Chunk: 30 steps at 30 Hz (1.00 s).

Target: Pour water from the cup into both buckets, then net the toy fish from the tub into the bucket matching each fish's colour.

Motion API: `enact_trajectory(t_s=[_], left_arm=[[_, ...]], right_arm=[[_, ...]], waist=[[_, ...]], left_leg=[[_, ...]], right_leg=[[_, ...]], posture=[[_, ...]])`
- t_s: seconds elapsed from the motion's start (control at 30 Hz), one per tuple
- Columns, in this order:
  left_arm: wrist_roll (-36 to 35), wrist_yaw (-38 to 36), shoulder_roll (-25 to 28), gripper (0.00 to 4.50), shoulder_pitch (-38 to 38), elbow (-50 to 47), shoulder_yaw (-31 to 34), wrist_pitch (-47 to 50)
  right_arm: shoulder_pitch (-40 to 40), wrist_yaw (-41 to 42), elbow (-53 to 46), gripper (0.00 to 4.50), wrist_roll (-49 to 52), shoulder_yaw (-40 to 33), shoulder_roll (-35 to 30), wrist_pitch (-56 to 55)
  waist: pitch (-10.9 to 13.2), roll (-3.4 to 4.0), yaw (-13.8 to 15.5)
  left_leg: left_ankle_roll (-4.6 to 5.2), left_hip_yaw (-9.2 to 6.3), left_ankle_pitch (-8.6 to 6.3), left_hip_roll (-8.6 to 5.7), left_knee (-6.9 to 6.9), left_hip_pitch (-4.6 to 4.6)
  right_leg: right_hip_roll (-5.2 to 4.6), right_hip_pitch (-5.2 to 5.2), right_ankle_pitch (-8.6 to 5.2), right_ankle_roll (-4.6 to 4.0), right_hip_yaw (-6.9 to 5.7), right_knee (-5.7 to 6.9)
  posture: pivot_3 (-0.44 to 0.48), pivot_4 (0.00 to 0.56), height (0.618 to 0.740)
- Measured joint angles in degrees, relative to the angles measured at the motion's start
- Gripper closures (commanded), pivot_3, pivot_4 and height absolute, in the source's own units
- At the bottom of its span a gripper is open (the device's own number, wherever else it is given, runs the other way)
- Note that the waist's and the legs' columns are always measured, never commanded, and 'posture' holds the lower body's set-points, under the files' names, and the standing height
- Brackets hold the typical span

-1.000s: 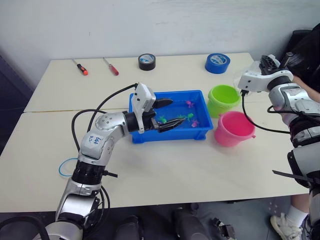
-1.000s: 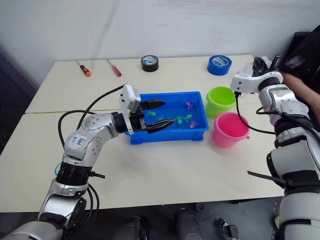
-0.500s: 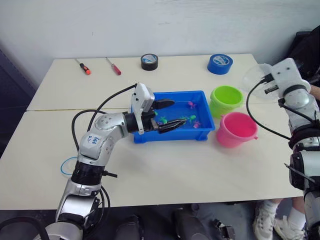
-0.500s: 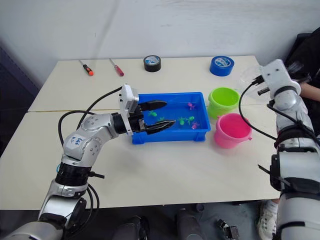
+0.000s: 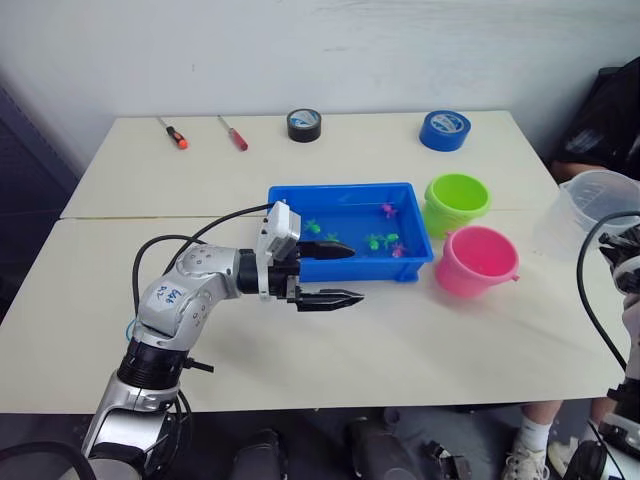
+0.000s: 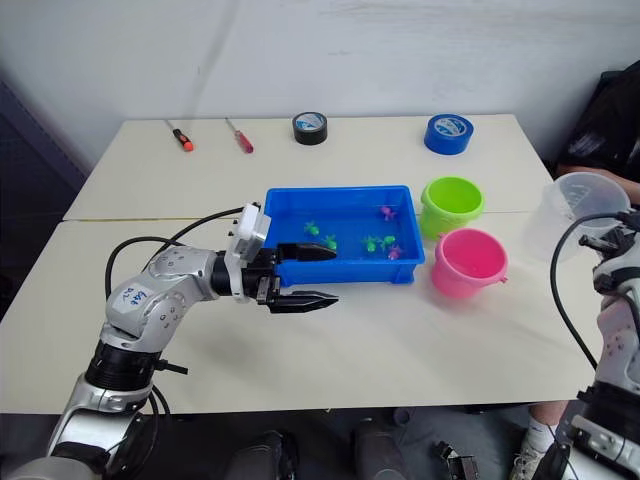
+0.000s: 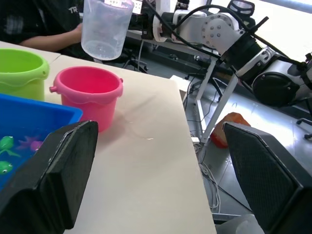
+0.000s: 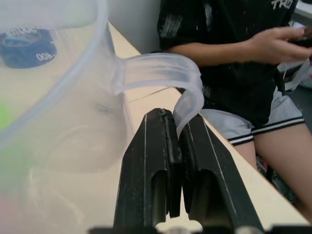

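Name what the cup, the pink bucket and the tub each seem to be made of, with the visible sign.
Cup: clear, colourless plastic, likely thin; the table shows through it. Pink bucket: opaque moulded plastic, smooth, with a rolled rim. Tub: bright blue rigid-looking plastic, glossy, with a moulded rim.

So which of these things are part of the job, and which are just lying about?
Job: cup held by the right gripper, green bucket, pink bucket, tub, fish.
Lying about: blue tape, black tape, two screwdrivers.
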Motion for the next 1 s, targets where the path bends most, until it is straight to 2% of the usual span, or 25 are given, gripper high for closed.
enact_trajectory(t_s=[0.03,0.07,0.17,0.23,0.43,0.73,0.83,1.0], left_arm=[[0.3,-1.9,0.8,0.00,1.3,-0.2,-0.8,-1.5],[0.4,-2.1,0.9,0.00,1.5,-0.2,-1.0,-1.8],[3.5,-5.0,2.9,0.00,5.2,0.2,-3.5,-6.0],[4.3,-5.9,3.0,0.00,6.0,0.1,-4.1,-7.6],[5.3,-7.7,2.9,0.00,6.4,0.5,-4.9,-10.6],[5.3,-7.9,2.1,0.00,5.7,2.3,-4.9,-10.9],[5.3,-8.0,2.0,0.00,5.7,2.3,-4.9,-10.9],[5.4,-8.5,1.3,0.00,4.4,2.4,-5.0,-10.9]], right_arm=[[7.0,-2.0,-10.7,4.42,4.3,-5.5,4.3,4.9],[7.5,-2.1,-11.6,4.42,4.6,-6.0,4.7,5.0],[18.9,-3.4,-18.3,4.42,5.1,-7.1,11.8,6.1],[21.3,-4.1,-20.1,4.42,5.0,-7.1,13.9,6.0],[24.9,-5.4,-22.6,4.42,4.5,-6.0,19.1,2.5],[25.5,-5.1,-15.9,4.42,4.5,-4.4,22.6,-4.6],[27.9,-4.2,-14.4,3.41,2.7,-2.4,23.5,-8.8],[32.0,-4.2,-13.3,0.95,0.2,0.3,25.5,-12.8]], waist=[[0.0,0.00,0.1],[0.0,-0.01,0.1],[0.0,0.04,0.2],[0.0,0.04,0.0],[0.0,0.04,-0.1],[0.0,0.02,0.0],[0.0,0.00,0.0],[0.0,-0.02,0.0]], left_leg=[[0.00,-0.01,0.00,0.01,-0.09,0.04],[-0.01,-0.01,0.00,0.01,-0.12,0.04],[0.01,0.09,0.02,-0.06,-0.25,-0.01],[0.03,0.16,0.01,-0.06,-0.23,0.00],[0.09,0.19,-0.01,-0.06,-0.25,0.04],[0.14,0.17,-0.04,-0.07,-0.26,0.02],[0.15,0.15,-0.05,-0.06,-0.27,0.02],[0.17,0.17,-0.06,-0.08,-0.26,0.02]], right_leg=[[0.02,0.02,0.00,0.00,-0.01,-0.07],[0.03,0.02,0.00,0.00,-0.01,-0.10],[-0.01,-0.06,0.01,0.01,0.11,-0.24],[-0.01,-0.06,0.04,0.07,0.16,-0.26],[0.01,-0.05,0.07,0.12,0.22,-0.29],[-0.03,-0.05,0.07,0.12,0.19,-0.34],[-0.02,-0.04,0.07,0.12,0.17,-0.36],[-0.05,-0.03,0.07,0.12,0.19,-0.35]], posture=[[0.000,0.150,0.740],[0.000,0.150,0.740],[0.000,0.150,0.740],[0.000,0.150,0.740],[0.000,0.150,0.740],[0.000,0.150,0.740],[0.000,0.150,0.740],[0.000,0.150,0.740]])
